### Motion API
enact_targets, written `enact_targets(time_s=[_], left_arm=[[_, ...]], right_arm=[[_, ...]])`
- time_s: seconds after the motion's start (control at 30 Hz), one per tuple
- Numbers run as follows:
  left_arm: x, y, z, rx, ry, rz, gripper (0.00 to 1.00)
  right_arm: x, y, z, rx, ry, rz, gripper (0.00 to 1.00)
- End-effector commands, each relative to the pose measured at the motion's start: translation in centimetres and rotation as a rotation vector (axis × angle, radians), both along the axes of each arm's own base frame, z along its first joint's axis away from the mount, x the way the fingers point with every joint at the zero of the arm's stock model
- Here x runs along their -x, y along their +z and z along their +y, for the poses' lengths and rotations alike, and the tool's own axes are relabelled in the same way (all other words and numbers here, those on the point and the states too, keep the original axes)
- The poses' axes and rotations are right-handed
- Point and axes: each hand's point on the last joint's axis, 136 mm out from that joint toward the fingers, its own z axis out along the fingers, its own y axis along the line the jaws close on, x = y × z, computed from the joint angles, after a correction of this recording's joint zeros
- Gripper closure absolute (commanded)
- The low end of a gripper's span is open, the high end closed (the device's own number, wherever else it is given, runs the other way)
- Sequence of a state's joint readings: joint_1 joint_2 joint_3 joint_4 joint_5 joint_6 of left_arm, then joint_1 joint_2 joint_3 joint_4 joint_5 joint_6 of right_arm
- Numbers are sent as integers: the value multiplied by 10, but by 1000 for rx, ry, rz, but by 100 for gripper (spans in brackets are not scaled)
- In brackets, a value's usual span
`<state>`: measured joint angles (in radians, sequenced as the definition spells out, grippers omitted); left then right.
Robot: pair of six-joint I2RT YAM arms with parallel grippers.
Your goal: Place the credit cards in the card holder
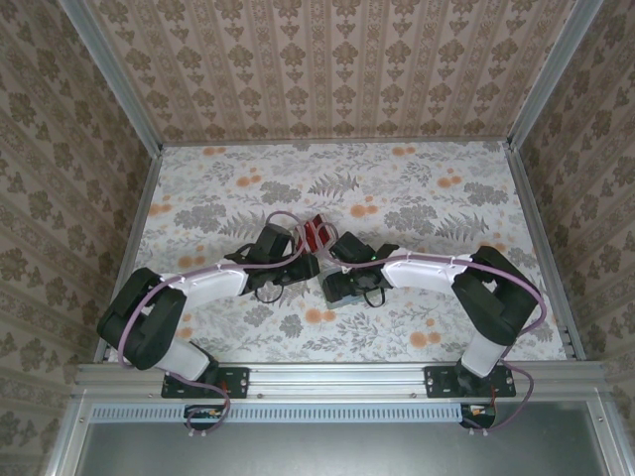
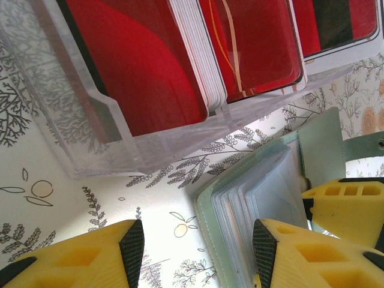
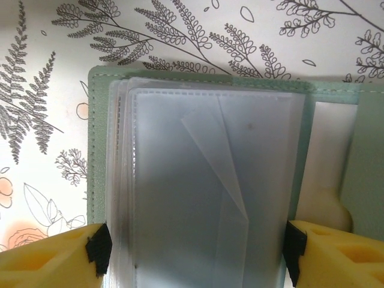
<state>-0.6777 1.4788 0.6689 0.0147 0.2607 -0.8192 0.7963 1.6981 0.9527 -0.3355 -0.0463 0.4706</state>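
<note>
Your R gripper (image 3: 196, 252) stood spread astride card holder (image 3: 210, 180). L gripper (image 2: 198, 247) was spread too; credit cards (image 2: 144, 60) at its 12 o'clock.

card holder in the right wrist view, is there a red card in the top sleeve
No, the card holder lies open and its top sleeve is pale and see-through, with no red card in it.

SITE: I read a lab test cell dressed like a home | WALLS: wallpapered panels (image 1: 327, 69) beyond and either side of my left claw (image 1: 304, 265), set in bare aluminium framing (image 1: 111, 79) | FLOOR: floral table sheet (image 1: 427, 198) beneath it | MOUNT: metal rail (image 1: 337, 379) behind it
</note>
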Motion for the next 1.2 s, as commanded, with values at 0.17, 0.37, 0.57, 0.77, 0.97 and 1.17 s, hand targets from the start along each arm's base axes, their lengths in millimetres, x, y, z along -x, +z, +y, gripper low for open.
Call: enact_targets(time_s=[0.17, 0.37, 0.57, 0.77, 0.97, 1.17], left_arm=[[-5, 9, 2, 21, 19, -21, 47], [-4, 9, 2, 19, 19, -21, 47], [-4, 9, 3, 21, 20, -21, 47], [-3, 9, 3, 19, 21, -18, 47], [-4, 10, 1, 22, 14, -19, 47], [-2, 6, -2, 31, 6, -7, 50]], right_arm=[[-1, 15, -5, -49, -19, -18, 29], [-2, 3, -10, 6, -17, -6, 30], [-1, -6, -4, 23, 0, 7, 30], [-2, -8, -6, 34, -6, 5, 47], [-2, 2, -3, -15, -5, 0, 62], [-6, -1, -4, -181, -82, 62, 65]])
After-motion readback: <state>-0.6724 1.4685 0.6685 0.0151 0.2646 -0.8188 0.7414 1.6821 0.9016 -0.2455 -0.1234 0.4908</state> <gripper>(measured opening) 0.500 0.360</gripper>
